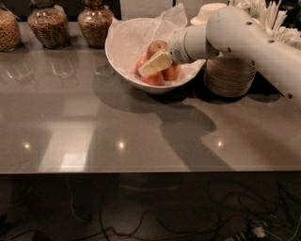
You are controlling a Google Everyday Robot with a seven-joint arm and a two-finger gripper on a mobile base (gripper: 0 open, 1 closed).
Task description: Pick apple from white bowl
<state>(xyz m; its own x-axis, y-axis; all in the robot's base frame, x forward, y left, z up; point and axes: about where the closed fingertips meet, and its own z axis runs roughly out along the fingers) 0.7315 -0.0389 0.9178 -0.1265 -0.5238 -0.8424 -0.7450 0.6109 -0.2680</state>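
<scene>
The white bowl (pixel 123 65), lined with crinkled tissue paper, stands at the back middle of the grey table. Inside lie several apples. The apple (pixel 157 47), largest and red with a pale blush, sits at the back of the pile; smaller redder ones (pixel 153 79) lie below it. My gripper (pixel 151 65) reaches in from the right on the white arm, its yellowish finger lying over the apples just in front of the big apple. Whether it touches the fruit does not show.
Three glass jars of grain (pixel 46 26) line the back left edge. A stack of brown plates (pixel 229 76) with cream bowls (pixel 210 11) stands right of the bowl, under my arm. Cutlery handles (pixel 273 19) stick up at back right.
</scene>
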